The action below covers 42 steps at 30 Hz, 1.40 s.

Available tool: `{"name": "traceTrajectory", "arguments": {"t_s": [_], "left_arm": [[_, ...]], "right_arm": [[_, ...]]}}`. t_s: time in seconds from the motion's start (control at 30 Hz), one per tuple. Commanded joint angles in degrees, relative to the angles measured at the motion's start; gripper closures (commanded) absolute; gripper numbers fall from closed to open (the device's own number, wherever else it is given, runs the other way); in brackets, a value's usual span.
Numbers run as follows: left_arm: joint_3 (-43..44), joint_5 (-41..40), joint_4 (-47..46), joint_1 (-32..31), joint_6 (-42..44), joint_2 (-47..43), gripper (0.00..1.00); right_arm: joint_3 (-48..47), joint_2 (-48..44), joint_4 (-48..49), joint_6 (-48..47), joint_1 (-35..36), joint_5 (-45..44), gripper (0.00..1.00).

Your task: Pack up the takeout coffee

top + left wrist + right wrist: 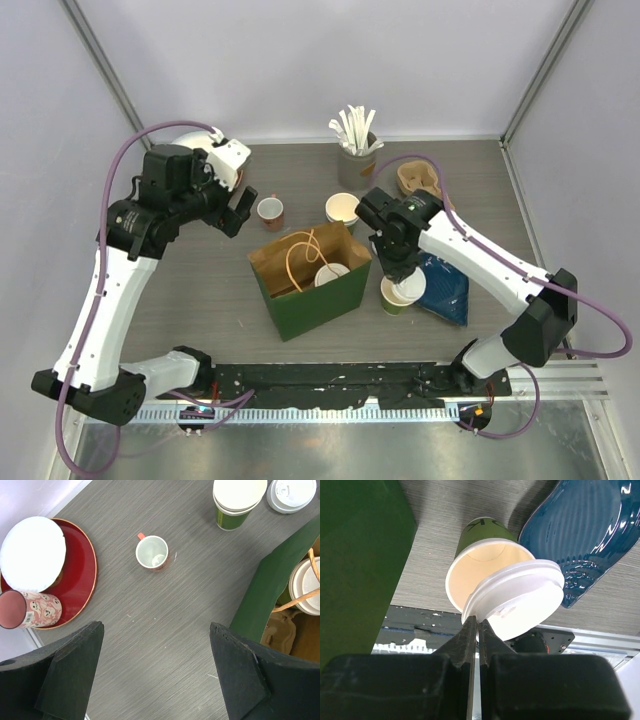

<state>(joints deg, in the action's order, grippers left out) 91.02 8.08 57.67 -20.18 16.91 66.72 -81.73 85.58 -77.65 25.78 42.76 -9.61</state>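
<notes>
And the right gripper (479,626) is pinched tight on the rim of a white lid (520,597), holding it over the open green cup (482,530), which stands upright between the green bag (360,555) and the blue dish (590,535). The lid sits off-centre, covering only the near, dish-side part of the mouth, so it likely needs nudging toward the bag before pressing down. The left gripper (156,625) hovers wide and empty, well apart beyond the bag.

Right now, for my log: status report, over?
Left fingers open, empty. Right fingers shut on lid, over open green cup. Blue plate close beside cup.
</notes>
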Motion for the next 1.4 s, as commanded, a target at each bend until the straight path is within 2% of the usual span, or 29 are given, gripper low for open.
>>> {"name": "traceTrajectory", "arguments": {"t_s": [0.0,0.17,0.57,0.93,1.07,1.37], "left_arm": [[1.88,0.80,-1.07,-0.21,-0.30,0.17,0.09],[1.44,0.45,-1.24,-0.21,-0.12,0.17,0.08],[0.47,0.54,-1.33,-0.21,0.32,-0.18,0.08],[-0.06,0.80,-1.51,-0.21,0.50,-0.10,0.08],[-0.32,0.80,-1.60,-0.21,0.41,-0.27,0.08],[-0.76,0.98,-1.68,-0.21,0.76,-0.62,0.08]], "right_arm": [[0.87,-0.33,-9.10,-1.17,1.71,-0.15,0.99],[0.26,2.66,-9.01,-1.87,3.99,0.11,0.99],[-0.44,7.75,-9.01,-4.69,4.26,0.64,0.99],[-4.66,7.76,-9.01,-4.77,4.35,0.73,0.99],[-5.10,7.93,-9.01,-5.21,4.35,1.25,0.88],[-5.19,8.38,-8.84,-6.44,4.35,1.96,0.77]]}}
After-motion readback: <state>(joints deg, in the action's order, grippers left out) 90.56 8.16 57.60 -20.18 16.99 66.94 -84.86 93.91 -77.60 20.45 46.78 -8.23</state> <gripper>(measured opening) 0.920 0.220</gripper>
